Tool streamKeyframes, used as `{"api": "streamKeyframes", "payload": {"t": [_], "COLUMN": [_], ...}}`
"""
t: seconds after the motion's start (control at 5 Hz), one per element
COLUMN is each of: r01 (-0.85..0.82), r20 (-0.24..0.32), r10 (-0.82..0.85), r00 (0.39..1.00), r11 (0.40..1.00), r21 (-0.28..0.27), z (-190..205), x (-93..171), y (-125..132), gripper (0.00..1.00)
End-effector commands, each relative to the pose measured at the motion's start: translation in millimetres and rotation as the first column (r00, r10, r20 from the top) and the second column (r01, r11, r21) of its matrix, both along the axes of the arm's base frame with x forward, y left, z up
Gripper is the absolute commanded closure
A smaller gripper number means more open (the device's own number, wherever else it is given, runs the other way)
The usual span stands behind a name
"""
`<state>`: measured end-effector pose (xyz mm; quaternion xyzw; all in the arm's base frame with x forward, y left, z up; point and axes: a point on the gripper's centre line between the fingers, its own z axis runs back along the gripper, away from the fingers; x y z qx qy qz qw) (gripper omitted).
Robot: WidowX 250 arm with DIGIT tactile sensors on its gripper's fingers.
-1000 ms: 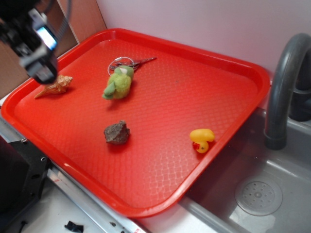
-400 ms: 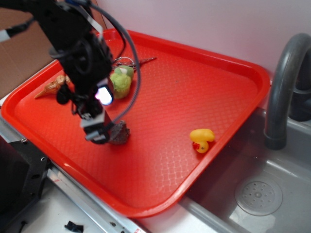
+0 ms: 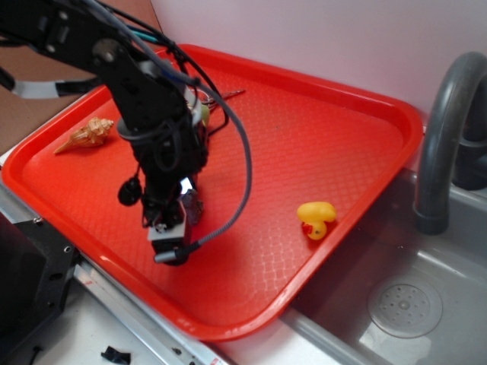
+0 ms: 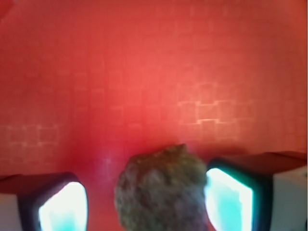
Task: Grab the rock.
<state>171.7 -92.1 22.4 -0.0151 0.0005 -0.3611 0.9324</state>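
My end effector [image 4: 144,204] is down on the red tray [image 3: 319,137], fingers spread and released, with the rock [image 4: 162,190] sitting on the tray floor between them, close against the right-hand finger [image 4: 231,199] and a gap on the other side. Seashell [image 3: 85,134] lies well off near the tray's left rim, yellow duck [image 3: 316,218] toward the sink side.

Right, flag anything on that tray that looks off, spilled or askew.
Nothing spilled or damaged. The tray holds the seashell, the duck and the rock, each apart from the others. One oddity: the rock sits off-centre in the gripper, close to one finger, with a gap on the other side.
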Motion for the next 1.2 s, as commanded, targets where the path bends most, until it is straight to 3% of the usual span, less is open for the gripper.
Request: {"api": "streamKeyframes", "payload": {"t": [0.0, 0.4, 0.6, 0.8, 1.0], "r01": [-0.039, -0.141, -0.380, -0.595, -0.686], "r20": [0.033, 0.024, -0.007, -0.002, 0.032], "r10": [0.038, 0.141, 0.381, 0.596, 0.693], "r00": [0.999, 0.990, 0.925, 0.803, 0.720], "r11": [0.998, 0.989, 0.925, 0.801, 0.717], "r21": [0.045, 0.042, 0.022, -0.055, -0.123], "z": [-1, 6, 54, 104, 154], "x": [-4, 0, 4, 3, -2], "y": [-1, 6, 10, 15, 27], "gripper": [1.00, 1.00, 1.00, 1.00, 1.00]}}
